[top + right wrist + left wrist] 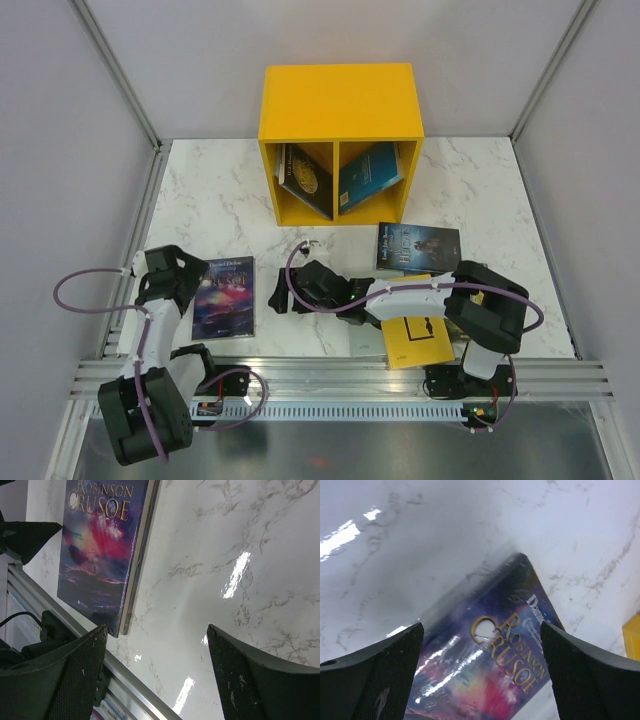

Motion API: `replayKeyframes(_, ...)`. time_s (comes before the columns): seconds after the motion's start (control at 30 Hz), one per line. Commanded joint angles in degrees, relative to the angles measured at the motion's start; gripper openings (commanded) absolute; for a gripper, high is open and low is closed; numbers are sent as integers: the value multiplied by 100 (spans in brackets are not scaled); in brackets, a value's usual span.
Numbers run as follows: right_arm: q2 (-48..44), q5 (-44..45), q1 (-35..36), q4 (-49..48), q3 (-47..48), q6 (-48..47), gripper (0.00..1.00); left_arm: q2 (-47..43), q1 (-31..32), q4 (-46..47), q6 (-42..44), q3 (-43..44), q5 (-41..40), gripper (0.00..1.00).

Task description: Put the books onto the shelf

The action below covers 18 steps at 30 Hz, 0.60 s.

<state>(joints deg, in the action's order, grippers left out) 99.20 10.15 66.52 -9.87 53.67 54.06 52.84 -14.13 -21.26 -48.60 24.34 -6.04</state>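
Note:
The yellow shelf (pixel 340 105) stands at the back of the marble table. A dark book with gold print (pixel 305 178) leans in its left compartment and a teal book (pixel 368 175) in its right. A purple book titled Robinson Crusoe (pixel 225 295) (pixel 495 665) (pixel 102 545) lies flat at front left. My left gripper (pixel 195 283) (pixel 482 675) hangs open just above its upper corner, holding nothing. My right gripper (pixel 283 292) (pixel 157 670) is open and empty over bare marble right of that book. A dark book (pixel 418 246) and a yellow book (pixel 418 340) lie at the right, the yellow one partly under my right arm.
An aluminium rail (pixel 340 375) (pixel 125 680) runs along the near table edge, close below the right gripper. Grey walls close in the table on the left, right and back. A pale flat thing (pixel 366 340) sticks out beside the yellow book.

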Motion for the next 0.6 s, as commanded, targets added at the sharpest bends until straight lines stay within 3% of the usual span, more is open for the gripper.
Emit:
replayKeyframes(0.0,56,-338,-43,-322,30,69,84,217,-458,-266,-317,-236,-143,100)
replayKeyframes(0.17,-225,-303,-148,-454,-348,78,84,534,-477,165,-71,-359,454,98)
replayKeyframes(0.23,-295,-312,-227,-507,-515,95,84,587,-459,454,-71,-491,978,92)
replayKeyframes(0.37,-331,-338,-350,-630,-708,157,84,194,-196,526,-307,-571,1176,90)
replayKeyframes(0.47,-322,-365,-429,-736,-858,227,84,25,602,500,-650,-492,878,91)
replayKeyframes(0.57,-340,-374,-526,-841,-1042,315,84,234,2137,456,-1202,-386,465,92)
